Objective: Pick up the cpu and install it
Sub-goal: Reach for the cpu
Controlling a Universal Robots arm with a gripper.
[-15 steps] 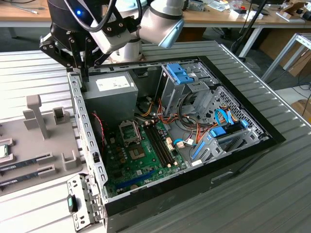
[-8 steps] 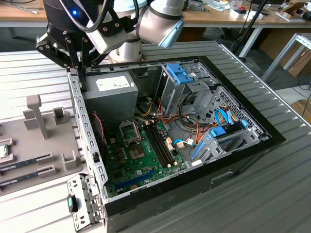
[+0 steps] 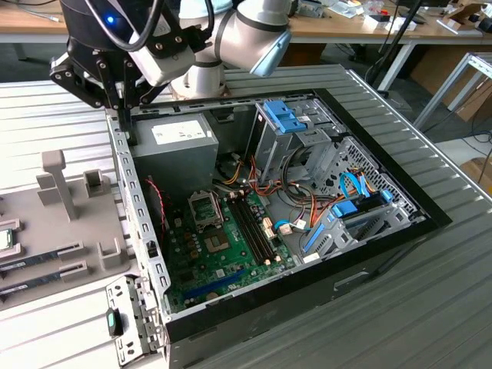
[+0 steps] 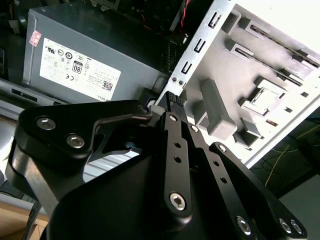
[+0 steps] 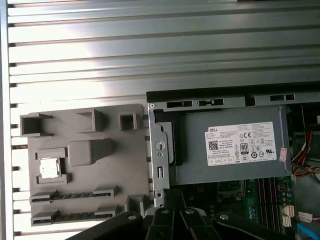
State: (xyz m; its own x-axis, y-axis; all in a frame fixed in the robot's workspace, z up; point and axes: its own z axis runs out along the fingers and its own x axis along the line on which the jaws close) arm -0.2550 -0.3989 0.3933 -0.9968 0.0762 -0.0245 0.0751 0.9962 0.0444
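The cpu (image 5: 49, 168), a small silvery square with a thin green rim, lies in a pocket of the grey holder tray (image 5: 80, 135) outside the computer case. In the exterior view the cpu (image 3: 4, 240) is cut off by the picture's left edge. My gripper (image 3: 124, 115) hangs over the case's rear left corner, beside the power supply (image 3: 173, 146), well away from the cpu. Its black fingers (image 4: 172, 120) meet at the tips, shut on nothing, just above the case's metal edge. The open socket (image 3: 204, 208) sits on the green motherboard (image 3: 223, 254).
Two long memory sticks (image 5: 75, 194) lie in slots of the tray near the cpu. Grey posts (image 3: 58, 181) stand up from the tray. A darker bare chip (image 3: 216, 244) sits below the socket. Drive cages and cables (image 3: 338, 200) crowd the case's right half. Ribbed metal table (image 3: 430, 292) surrounds everything.
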